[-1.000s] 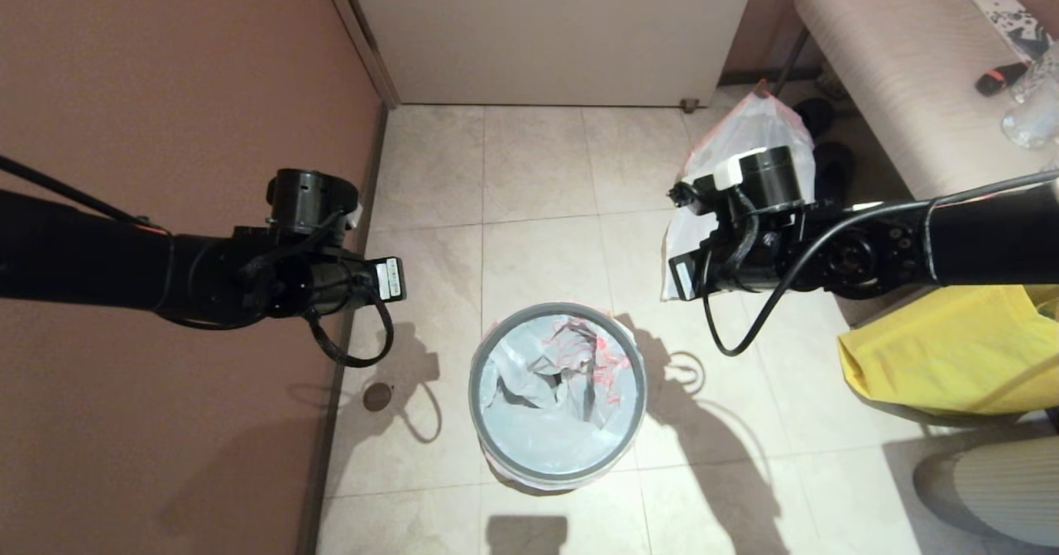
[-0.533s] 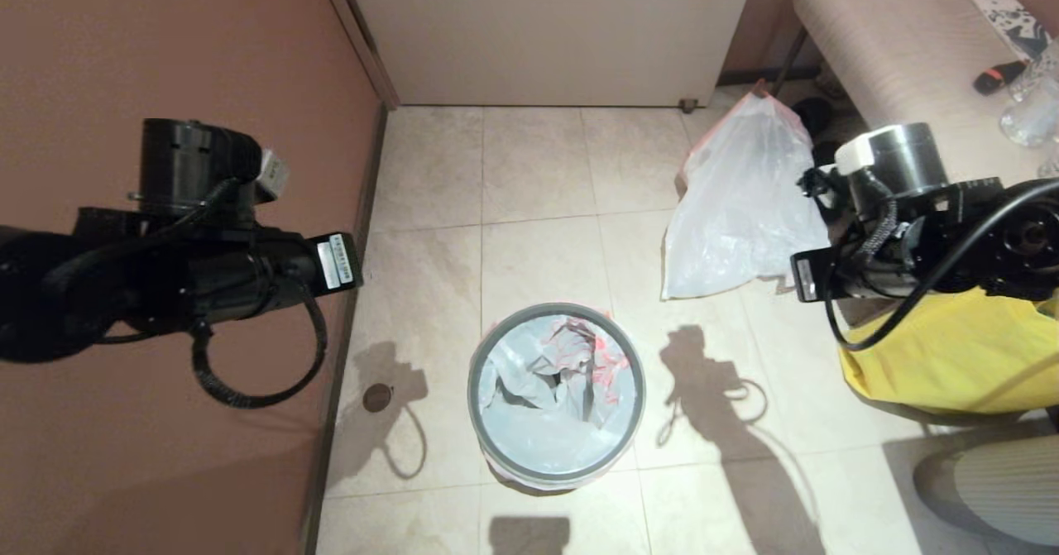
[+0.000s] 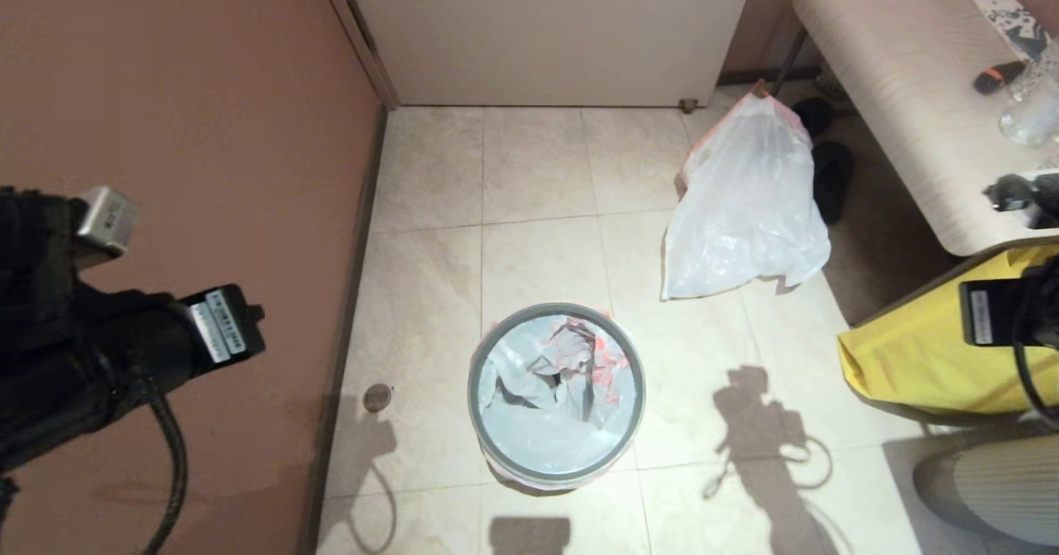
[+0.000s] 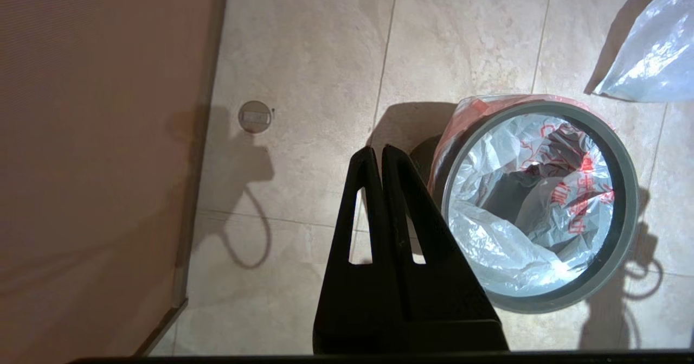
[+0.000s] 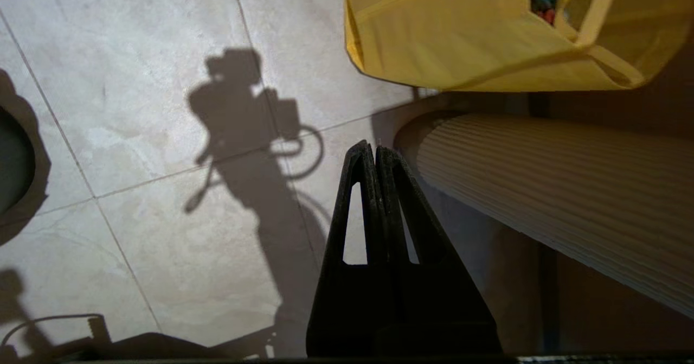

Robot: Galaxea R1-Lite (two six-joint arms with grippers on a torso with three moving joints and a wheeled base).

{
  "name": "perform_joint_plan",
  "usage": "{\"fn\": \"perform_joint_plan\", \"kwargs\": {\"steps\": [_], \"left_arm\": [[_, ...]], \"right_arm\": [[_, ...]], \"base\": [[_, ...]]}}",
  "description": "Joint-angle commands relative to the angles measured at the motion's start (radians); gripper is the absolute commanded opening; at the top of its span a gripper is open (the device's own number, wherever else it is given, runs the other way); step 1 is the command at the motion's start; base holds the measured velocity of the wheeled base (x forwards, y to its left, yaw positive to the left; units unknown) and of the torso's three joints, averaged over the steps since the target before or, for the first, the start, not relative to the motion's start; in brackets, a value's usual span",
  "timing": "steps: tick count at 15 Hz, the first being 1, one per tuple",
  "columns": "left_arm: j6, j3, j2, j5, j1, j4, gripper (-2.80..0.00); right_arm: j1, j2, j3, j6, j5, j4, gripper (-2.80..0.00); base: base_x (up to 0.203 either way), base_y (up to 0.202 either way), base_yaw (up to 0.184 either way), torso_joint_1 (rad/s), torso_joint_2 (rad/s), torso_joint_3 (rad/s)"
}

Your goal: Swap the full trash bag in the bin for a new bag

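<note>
room: beige tiled floor point(image 3: 546, 174), a reddish-brown wall point(image 3: 165, 83) along the left, a pale door panel point(image 3: 546, 26) at the far end.
left arm: at the left edge of the head view, over the wall side, well apart from the bin.
left gripper point(image 4: 378, 152): seen from its wrist camera, the two black fingers point(image 4: 398, 190) pressed together, clenched on nothing, hanging above bare tile just beside the bin's rim.
floor drain: a small round cap point(image 3: 377, 397) near the foot of the wall, between the left arm and the bin.
bin point(image 3: 556, 395): standing upright on the tiles in the middle foreground, its grey ring point(image 4: 623, 190) seated on the rim.
new bag point(image 3: 554, 373): inside the bin as a liner, crumpled in the middle, red lettering showing on the folds; its orange-red hem point(image 4: 461, 120) is turned out under the ring on the outside.
full trash bag point(image 3: 749, 199): on the floor beyond and to the right of the bin, well apart from it, gathered to a reddish point at the top, its far side near a pair of dark slippers point(image 3: 827, 158).
bench: a pale ribbed seat point(image 3: 893, 67) at the upper right.
yellow fabric bag point(image 3: 918, 356): on the floor at the right.
right arm: at the right edge of the head view, over the yellow fabric bag.
right gripper point(image 5: 375, 149): fingers clamped together with nothing between them, above the tile beside a ribbed cushion point(image 5: 542, 190).
</note>
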State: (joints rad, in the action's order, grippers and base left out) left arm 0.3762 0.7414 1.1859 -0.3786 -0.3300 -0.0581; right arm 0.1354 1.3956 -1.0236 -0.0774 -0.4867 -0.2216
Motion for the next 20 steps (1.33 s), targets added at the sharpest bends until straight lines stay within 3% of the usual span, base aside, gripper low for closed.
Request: {"fn": "perform_joint_plan", "kwargs": {"steps": [1, 3, 9, 14, 17, 20], "left_arm": [[0.001, -0.048, -0.147, -0.01, 0.006, 0.001, -2.8], [-0.011, -0.09, -0.263, -0.023, 0.041, 0.009, -2.8], [-0.147, -0.225, -0.596, -0.02, 0.234, 0.013, -2.8], [-0.21, -0.24, -0.843, -0.004, 0.3, 0.12, -2.8], [-0.217, -0.275, -1.002, 0.09, 0.316, 0.249, -2.8], [-0.238, -0.335, -1.105, 0.198, 0.334, 0.282, -2.8]], "right_arm": [[-0.033, -0.245, 0.078, 0.001, -0.007, -0.002, -2.8], [-0.07, -0.385, 0.131, 0.003, -0.009, -0.01, -2.8], [-0.131, -0.671, 0.182, 0.003, -0.002, -0.189, -2.8], [-0.135, -0.838, 0.262, 0.009, -0.001, -0.217, -2.8], [-0.135, -0.972, 0.306, 0.02, 0.015, -0.253, -2.8], [-0.134, -1.119, 0.347, 0.053, 0.107, -0.261, -2.8]], "base": [[0.0, 0.0, 0.0, 0.0, 0.0, 0.0], [0.0, 0.0, 0.0, 0.0, 0.0, 0.0], [0.0, 0.0, 0.0, 0.0, 0.0, 0.0], [0.0, 0.0, 0.0, 0.0, 0.0, 0.0], [0.0, 0.0, 0.0, 0.0, 0.0, 0.0], [0.0, 0.0, 0.0, 0.0, 0.0, 0.0]]}}
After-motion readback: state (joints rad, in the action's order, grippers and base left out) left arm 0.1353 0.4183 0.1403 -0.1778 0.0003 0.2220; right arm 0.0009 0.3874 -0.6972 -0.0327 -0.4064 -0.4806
